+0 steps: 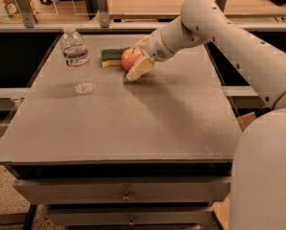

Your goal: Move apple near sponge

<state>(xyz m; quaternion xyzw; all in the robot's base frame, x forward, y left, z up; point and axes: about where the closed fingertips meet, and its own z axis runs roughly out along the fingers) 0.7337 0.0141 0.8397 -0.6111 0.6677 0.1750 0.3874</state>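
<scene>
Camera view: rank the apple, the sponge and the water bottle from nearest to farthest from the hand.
The hand is low over the far middle of the table.
1. apple: right at the open hand.
2. sponge: just beyond the apple, on the view's left.
3. water bottle: farther left in the view, standing upright.

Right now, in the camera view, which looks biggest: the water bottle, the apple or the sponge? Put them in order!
1. water bottle: clearly the largest.
2 and 3. apple and sponge: they look about alike, and the apple hides part of the sponge, so I won't rank them.
The open gripper is at the apple right beside the sponge.
</scene>
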